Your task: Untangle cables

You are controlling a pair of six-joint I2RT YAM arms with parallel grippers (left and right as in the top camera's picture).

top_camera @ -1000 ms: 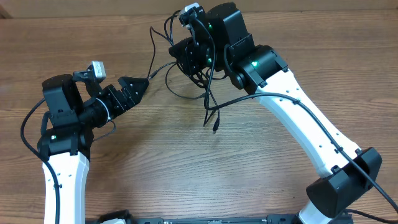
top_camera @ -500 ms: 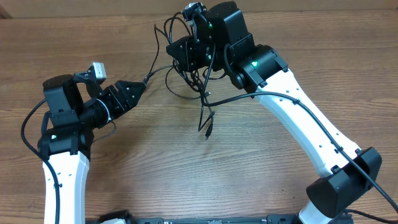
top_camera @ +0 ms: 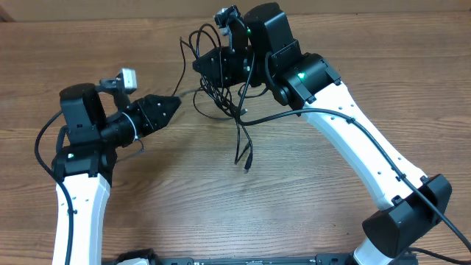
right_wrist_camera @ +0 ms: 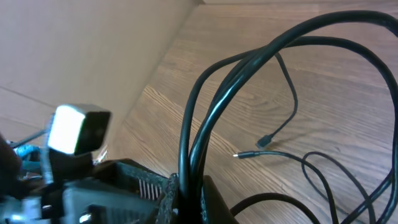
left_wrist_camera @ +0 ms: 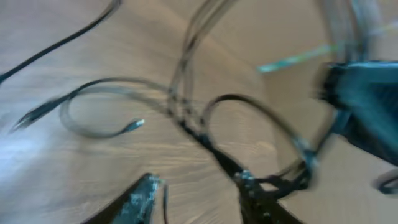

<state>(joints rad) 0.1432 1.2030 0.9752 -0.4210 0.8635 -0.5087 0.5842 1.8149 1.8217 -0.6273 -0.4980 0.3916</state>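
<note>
Wooden table (top_camera: 184, 206) fills the overhead frame. Right arm (top_camera: 346, 140) runs from lower right to top centre; left arm (top_camera: 77, 191) stands at the left edge, reaching toward centre.

Cables (right_wrist_camera: 186, 155): a tangled bunch at top centre in the overhead view, with loose strands trailing down to mid-frame and ending in the air.

Right gripper (right_wrist_camera: 188, 190): fingers clamped on several strands.

Left gripper (top_camera: 173, 107): just left of the bunch. The wrist view is blurred and shows the fingers apart, with a strand against one of them.

Silver-tipped plug (right_wrist_camera: 245, 155) hangs in the air.
</note>
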